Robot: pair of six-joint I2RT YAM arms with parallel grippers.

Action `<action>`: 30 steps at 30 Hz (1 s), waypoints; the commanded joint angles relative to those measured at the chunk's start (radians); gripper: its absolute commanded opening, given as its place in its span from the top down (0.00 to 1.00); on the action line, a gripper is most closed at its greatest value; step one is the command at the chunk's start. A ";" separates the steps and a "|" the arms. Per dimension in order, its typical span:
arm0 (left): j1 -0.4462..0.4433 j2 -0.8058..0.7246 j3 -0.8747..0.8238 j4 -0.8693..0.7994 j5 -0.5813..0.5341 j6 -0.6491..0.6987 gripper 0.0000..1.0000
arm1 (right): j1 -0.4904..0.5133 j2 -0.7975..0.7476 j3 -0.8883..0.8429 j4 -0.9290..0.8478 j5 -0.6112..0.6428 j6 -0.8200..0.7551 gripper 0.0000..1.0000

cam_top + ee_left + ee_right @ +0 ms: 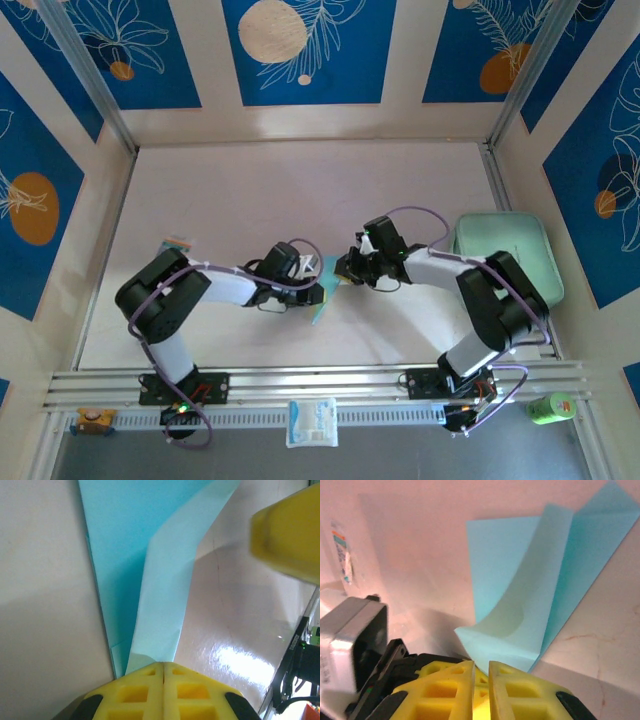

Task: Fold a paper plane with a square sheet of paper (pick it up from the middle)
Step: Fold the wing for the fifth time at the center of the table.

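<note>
The light blue sheet of paper (322, 311) lies on the table between the arms, folded into a narrow pointed shape like a paper plane. In the left wrist view the paper (165, 580) narrows toward my left gripper (163, 668), whose jaws are pressed together on its lower end. One paler flap stands up along the crease. In the right wrist view the paper (520, 610) curls up from the table. Its near corner reaches the tips of my right gripper (480, 666), whose jaws stand slightly parted. Both the left gripper (316, 292) and the right gripper (347, 268) meet at the paper.
A mint-green tray (505, 255) sits at the right, beside the right arm. A white packet (312, 422) and a green bottle (550, 407) lie on the front rail. A small object (178, 243) lies by the left arm. The right gripper's yellow finger (290, 535) hangs above the paper.
</note>
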 commanded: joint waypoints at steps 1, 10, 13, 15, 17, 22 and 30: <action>0.003 0.028 -0.082 -0.162 0.013 0.032 1.00 | 0.001 -0.036 -0.045 -0.002 0.000 -0.039 0.87; 0.002 0.014 -0.076 -0.162 0.010 0.027 1.00 | 0.095 0.006 -0.010 0.026 0.001 -0.059 0.90; 0.002 0.017 -0.081 -0.152 0.008 0.020 1.00 | 0.112 0.051 0.028 0.010 0.020 -0.060 0.90; 0.003 0.020 -0.084 -0.141 0.008 0.011 1.00 | 0.116 0.092 0.044 0.008 0.029 -0.057 0.90; 0.003 0.023 -0.085 -0.137 0.006 0.007 1.00 | 0.116 0.136 0.048 0.020 0.030 -0.048 0.91; 0.002 0.021 -0.096 -0.141 0.002 0.001 1.00 | 0.088 0.177 0.002 0.056 0.056 -0.023 0.91; 0.002 0.020 -0.105 -0.145 -0.004 0.004 1.00 | 0.030 0.170 -0.014 0.118 -0.030 -0.035 0.90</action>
